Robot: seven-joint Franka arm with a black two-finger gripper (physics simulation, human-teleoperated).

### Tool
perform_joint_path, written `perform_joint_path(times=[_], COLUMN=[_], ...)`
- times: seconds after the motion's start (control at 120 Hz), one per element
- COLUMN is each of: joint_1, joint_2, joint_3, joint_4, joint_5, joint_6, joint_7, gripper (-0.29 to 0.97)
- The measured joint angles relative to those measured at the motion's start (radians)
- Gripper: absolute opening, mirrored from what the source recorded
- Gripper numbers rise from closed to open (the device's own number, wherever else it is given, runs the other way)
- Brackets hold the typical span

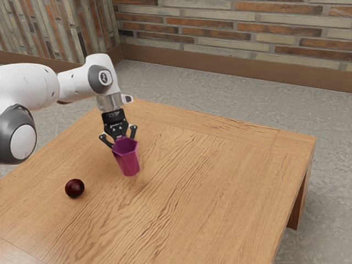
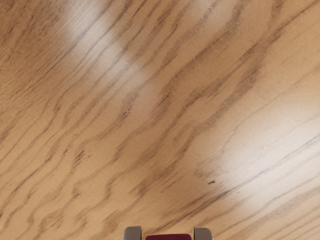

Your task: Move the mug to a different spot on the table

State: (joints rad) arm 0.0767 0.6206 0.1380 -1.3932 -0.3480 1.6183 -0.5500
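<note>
A magenta faceted mug hangs tilted under my gripper, towards the exterior view's left on the wooden table. The gripper comes straight down onto the mug's rim and is shut on it. In the wrist view a strip of the magenta mug sits tight between my two grey fingertips, with bare wood grain beyond. Whether the mug's base touches the table I cannot tell.
A dark red ball lies on the table near the front, to the exterior view's left of the mug. The table's edge drops off at the exterior view's right. A brick wall stands behind.
</note>
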Motion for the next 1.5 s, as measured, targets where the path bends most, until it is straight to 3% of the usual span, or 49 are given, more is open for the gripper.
perform_joint_path(times=[0.792,0.967,1.083,1.283,1.5], joint_1=[-0.009,-0.016,-0.017,-0.036,-0.135], joint_2=[0.118,0.114,0.106,-0.044,-0.377], joint_3=[0.001,0.0,0.001,0.039,0.045], joint_4=[0.057,0.058,0.058,0.044,-0.01], joint_5=[0.002,-0.013,-0.018,0.007,0.257], joint_6=[0.018,0.026,0.028,0.023,0.034], joint_7=[0.072,0.07,0.069,0.068,0.11], gripper=[-0.1,0.27,0.43,0.57,0.63])
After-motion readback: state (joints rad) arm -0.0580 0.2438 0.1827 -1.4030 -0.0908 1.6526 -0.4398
